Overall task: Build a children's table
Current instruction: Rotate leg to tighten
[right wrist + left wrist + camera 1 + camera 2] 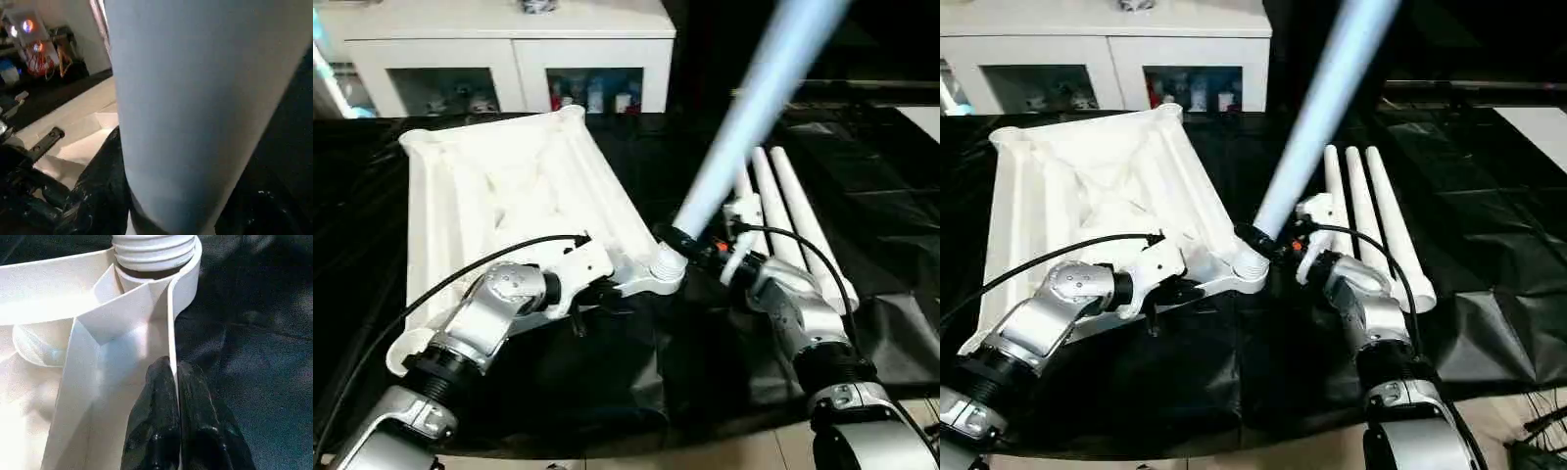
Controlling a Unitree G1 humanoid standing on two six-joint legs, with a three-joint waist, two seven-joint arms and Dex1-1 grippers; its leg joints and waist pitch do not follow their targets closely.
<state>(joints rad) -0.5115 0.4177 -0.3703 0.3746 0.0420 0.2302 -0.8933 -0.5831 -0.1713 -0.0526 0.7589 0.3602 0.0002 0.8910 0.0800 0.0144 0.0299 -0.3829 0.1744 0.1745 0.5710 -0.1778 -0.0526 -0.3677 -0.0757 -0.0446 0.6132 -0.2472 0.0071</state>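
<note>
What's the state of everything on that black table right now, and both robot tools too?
Tabletop: upside down, ribs up.
Raised leg: tilted, threaded end in the near corner socket.
Three spare legs: lying side by side.
Left tool: shut on the tabletop's rim.
Right tool: shut on the raised leg.

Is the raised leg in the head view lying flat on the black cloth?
No: the leg slants steeply upward from the corner socket, gripped by the right claw.

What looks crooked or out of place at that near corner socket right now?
The leg held by the right hand leans at a slant over the corner socket, not in line with it. The tabletop lies upside down and skewed on the black cloth, its rim pinched by the left hand. Three spare legs lie neatly side by side.
</note>
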